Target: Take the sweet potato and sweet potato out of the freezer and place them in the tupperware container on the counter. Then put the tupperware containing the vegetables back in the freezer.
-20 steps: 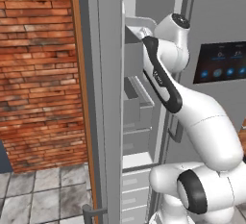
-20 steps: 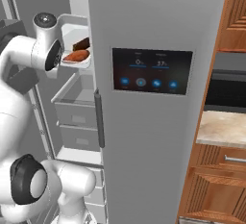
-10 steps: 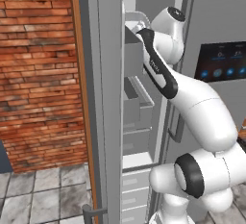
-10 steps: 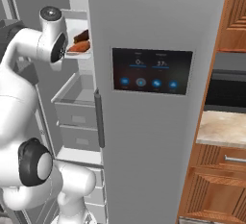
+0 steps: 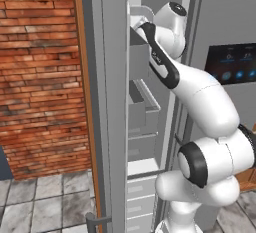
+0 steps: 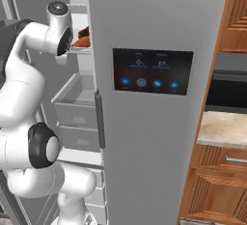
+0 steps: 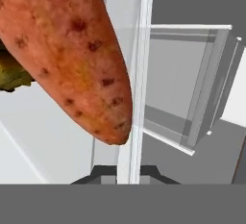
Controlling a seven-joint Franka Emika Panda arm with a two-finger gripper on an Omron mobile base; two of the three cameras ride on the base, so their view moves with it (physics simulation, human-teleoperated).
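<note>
The freezer (image 5: 107,102) stands open and takes the centre of the left base view, its pale shelves and drawers behind the tall grey door. The white arm (image 5: 200,97) rises from the lower right of that view and reaches to the upper shelf. In the right base view the counter (image 6: 224,130) lies at the right edge, above brown drawers. The orange-red sweet potato (image 7: 72,50) fills the upper left of the hand view, and it lies in the tupperware container in the right base view. The gripper (image 7: 124,172) is closed almost fully; whether it holds the tuber I cannot tell.
</note>
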